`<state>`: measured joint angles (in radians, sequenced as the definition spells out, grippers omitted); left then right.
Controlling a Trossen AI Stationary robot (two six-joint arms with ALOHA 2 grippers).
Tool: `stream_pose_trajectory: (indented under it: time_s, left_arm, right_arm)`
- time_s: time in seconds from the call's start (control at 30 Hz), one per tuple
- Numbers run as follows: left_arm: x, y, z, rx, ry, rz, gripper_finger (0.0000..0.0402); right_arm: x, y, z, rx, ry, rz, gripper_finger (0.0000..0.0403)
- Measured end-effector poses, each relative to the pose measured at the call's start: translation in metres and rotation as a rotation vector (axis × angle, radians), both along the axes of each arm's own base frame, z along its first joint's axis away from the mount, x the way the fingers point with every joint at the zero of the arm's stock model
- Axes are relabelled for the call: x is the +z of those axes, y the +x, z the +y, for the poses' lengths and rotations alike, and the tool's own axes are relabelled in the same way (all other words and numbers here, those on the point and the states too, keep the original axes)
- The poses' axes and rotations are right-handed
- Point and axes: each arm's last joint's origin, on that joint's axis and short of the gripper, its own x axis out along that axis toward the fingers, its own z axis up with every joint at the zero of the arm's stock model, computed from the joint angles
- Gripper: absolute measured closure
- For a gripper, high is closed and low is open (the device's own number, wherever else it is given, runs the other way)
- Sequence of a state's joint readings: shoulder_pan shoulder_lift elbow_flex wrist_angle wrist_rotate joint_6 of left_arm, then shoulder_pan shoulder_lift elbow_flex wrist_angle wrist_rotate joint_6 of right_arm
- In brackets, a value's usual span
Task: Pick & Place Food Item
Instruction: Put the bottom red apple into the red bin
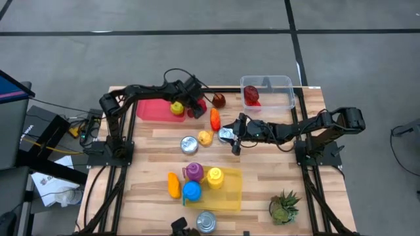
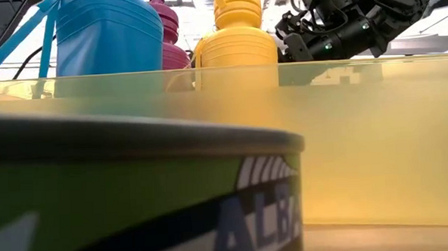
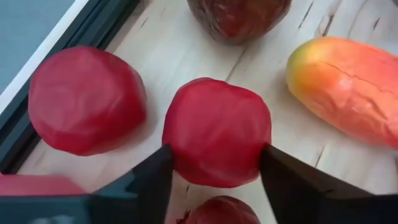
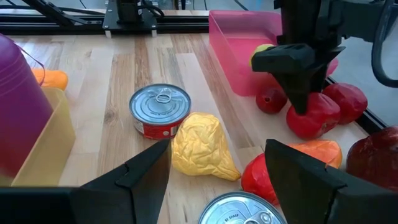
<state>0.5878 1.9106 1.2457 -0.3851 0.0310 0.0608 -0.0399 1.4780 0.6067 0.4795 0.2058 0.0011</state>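
A round red fruit (image 3: 217,130) lies on the wooden table beside the pink tray (image 1: 154,108); it also shows in the right wrist view (image 4: 314,121). My left gripper (image 3: 214,152) stands over it with a finger on each side. Two more red fruits (image 3: 84,99) (image 3: 221,211) lie close by. My right gripper (image 4: 217,155) is open and empty at mid-table, over a silver can (image 4: 239,211), facing a yellow food item (image 4: 199,146). A clear box (image 1: 269,92) at the far right holds a red item (image 1: 251,96). My left gripper has the red fruit's two opposite sides (image 3: 177,155) between its two fingers. The fingers come from above, pointing down. The fruit rests on the table.
An orange-red fruit (image 3: 348,87) and a dark red fruit (image 3: 239,15) lie just beyond the red fruit. A second can (image 4: 160,111) stands left of the yellow item. A yellow tray with bottles (image 1: 210,187), a can (image 1: 205,221) and a plant (image 1: 283,206) are near the front edge.
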Motion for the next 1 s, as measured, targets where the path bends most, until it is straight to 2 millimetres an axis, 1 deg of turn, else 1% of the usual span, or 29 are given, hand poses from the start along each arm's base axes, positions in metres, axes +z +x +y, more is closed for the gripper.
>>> stream_pose_trajectory:
  time_s: [0.07,0.13,0.33,0.47,0.53,0.67,0.77,0.87,0.93,1.0]
  left_arm:
    - [0.001,0.001,-0.002,-0.009,0.018,0.011,0.0231]
    - [0.001,0.002,-0.004,-0.013,0.024,0.014,0.0246]
    - [0.002,0.005,-0.010,-0.021,0.043,0.027,0.0253]
    - [0.007,0.005,-0.014,-0.027,0.052,0.030,0.0255]
    - [0.015,0.003,-0.016,-0.028,0.061,0.020,0.0258]
    - [0.036,-0.002,-0.019,-0.017,0.103,-0.020,0.0258]
    - [0.059,-0.009,-0.022,-0.005,0.146,-0.061,0.0259]
    - [0.079,-0.022,-0.029,0.003,0.198,-0.143,0.0264]
    - [0.086,-0.034,-0.037,-0.008,0.224,-0.221,0.0264]
    - [0.091,-0.047,-0.045,-0.025,0.260,-0.336,0.0264]
  right_arm:
    - [0.000,0.000,0.000,0.000,0.000,0.002,0.0154]
    - [0.000,0.000,0.000,0.000,0.000,0.002,0.0154]
    - [0.000,0.000,0.000,0.000,0.000,0.002,0.0154]
    - [0.000,0.000,0.000,0.000,0.000,0.004,0.0154]
    - [0.000,0.000,0.000,0.000,0.000,0.005,0.0154]
    - [-0.001,0.000,0.000,0.000,0.000,0.008,0.0154]
    - [-0.001,0.000,0.000,0.000,0.000,0.008,0.0154]
    - [-0.001,0.000,0.000,0.000,0.000,0.009,0.0154]
    - [-0.001,0.000,0.000,0.000,0.000,0.009,0.0154]
    - [-0.001,0.000,0.000,0.000,0.000,0.009,0.0154]
